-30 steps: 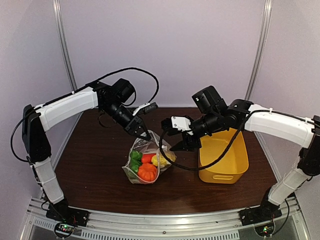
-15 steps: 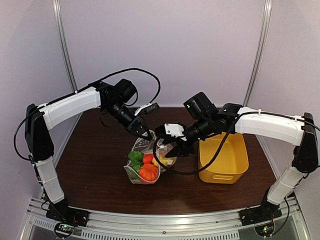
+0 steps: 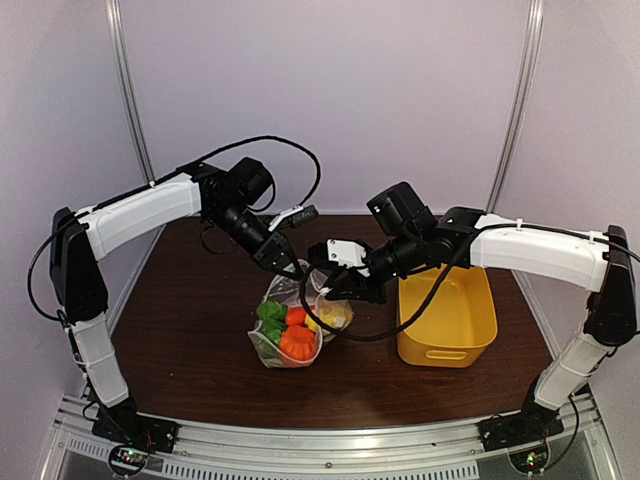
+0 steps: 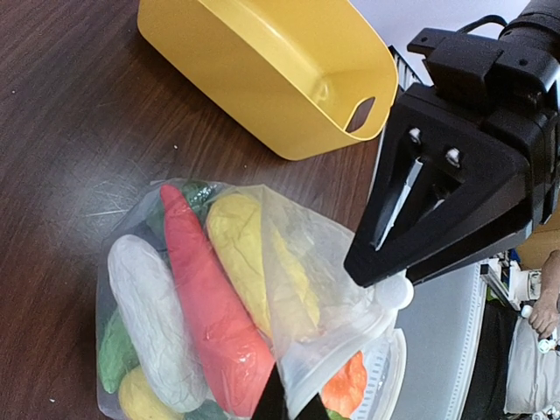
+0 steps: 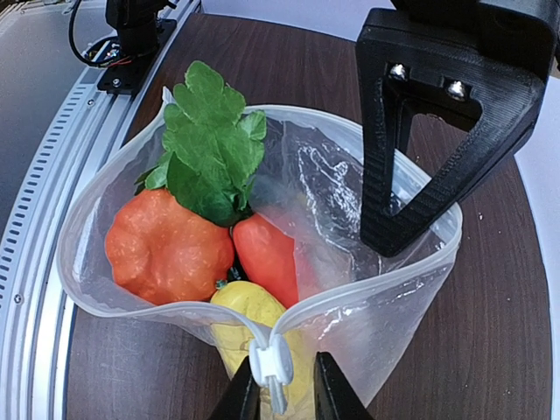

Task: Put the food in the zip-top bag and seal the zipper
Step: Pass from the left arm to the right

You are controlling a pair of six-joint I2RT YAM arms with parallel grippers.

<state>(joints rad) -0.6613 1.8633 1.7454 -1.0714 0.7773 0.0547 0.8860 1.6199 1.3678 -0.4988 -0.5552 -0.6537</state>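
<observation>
The zip-top bag (image 3: 292, 325) stands on the dark table with its mouth open. It holds the food: an orange pumpkin (image 5: 162, 249), a green leaf (image 5: 206, 140), a red piece (image 5: 267, 258) and a yellow piece (image 5: 249, 306). A white piece (image 4: 153, 315) also shows through the plastic. My left gripper (image 3: 287, 266) is shut on the bag's far mouth edge (image 4: 302, 385). My right gripper (image 3: 336, 290) straddles the zipper's white slider (image 5: 273, 360) at the right side of the mouth. Its jaws are narrowly open, one finger at the slider and the other a little apart.
The yellow basket (image 3: 445, 352) stands just right of the bag, under my right arm, and shows in the left wrist view (image 4: 262, 79). The table's metal front rail (image 5: 52, 175) runs close behind the bag in the right wrist view.
My right gripper has moved slightly left at the bag's mouth and now straddles the slider. My left gripper has kept its hold on the bag's edge.
</observation>
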